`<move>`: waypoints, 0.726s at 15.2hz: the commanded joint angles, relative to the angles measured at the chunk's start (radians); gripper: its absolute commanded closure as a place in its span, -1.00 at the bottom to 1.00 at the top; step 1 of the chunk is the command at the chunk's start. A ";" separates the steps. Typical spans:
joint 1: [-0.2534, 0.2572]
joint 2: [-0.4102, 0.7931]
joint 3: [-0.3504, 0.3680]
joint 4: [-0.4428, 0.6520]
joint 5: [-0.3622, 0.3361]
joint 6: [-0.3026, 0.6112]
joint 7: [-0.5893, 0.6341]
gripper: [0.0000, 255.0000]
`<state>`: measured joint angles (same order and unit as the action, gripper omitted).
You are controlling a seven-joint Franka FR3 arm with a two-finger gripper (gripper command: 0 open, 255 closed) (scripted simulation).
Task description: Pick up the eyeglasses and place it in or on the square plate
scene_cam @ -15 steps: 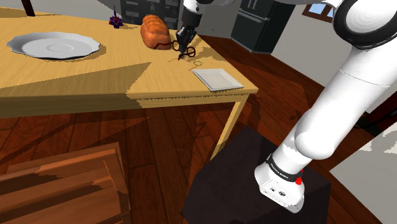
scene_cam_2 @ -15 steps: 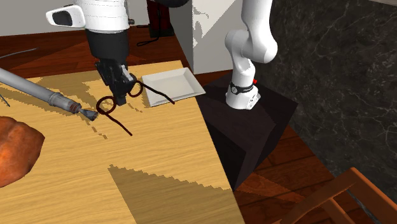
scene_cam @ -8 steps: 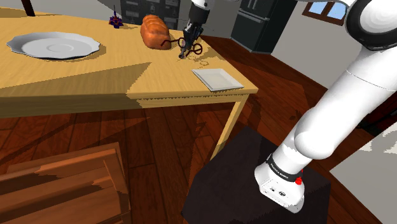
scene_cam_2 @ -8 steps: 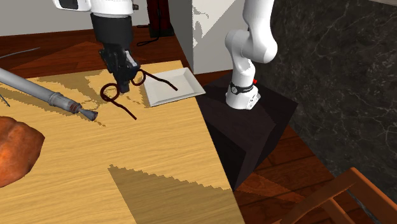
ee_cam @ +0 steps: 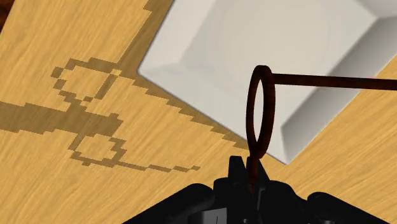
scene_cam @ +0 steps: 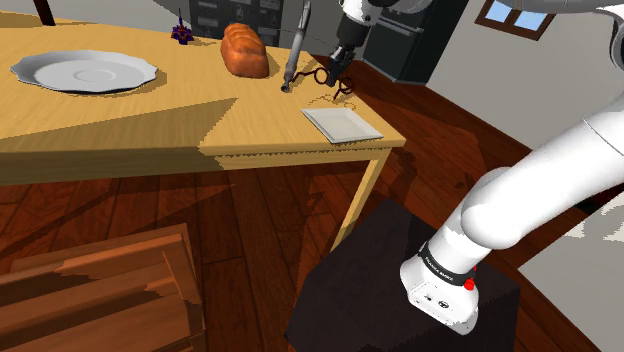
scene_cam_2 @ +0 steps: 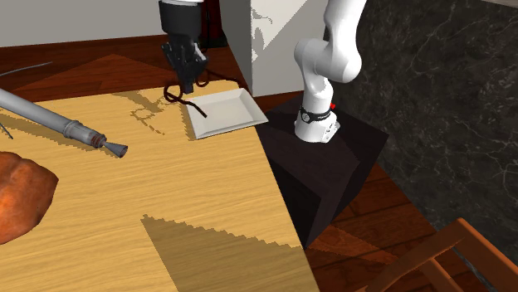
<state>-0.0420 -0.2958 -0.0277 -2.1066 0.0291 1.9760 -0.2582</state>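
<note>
Up goes the claw, eyeglasses pinched tight, lifting clear of the desk. It swings away from the bread and now hangs over the edge of the square plate.

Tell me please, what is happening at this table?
The robot's gripper is shut on dark brown eyeglasses and holds them in the air over the table, right at the edge of the white square plate. Their shadow falls on the table beside the plate. They are not yet set down on it.
</note>
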 commanded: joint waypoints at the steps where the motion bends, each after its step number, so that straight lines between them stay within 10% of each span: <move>1: -0.011 -0.066 -0.018 -0.064 -0.003 -0.003 -0.028 1.00; 11: -0.036 -0.175 -0.059 -0.252 -0.017 0.075 -0.086 1.00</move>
<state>-0.0784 -0.4693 -0.0878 -2.3421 0.0116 2.0350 -0.3451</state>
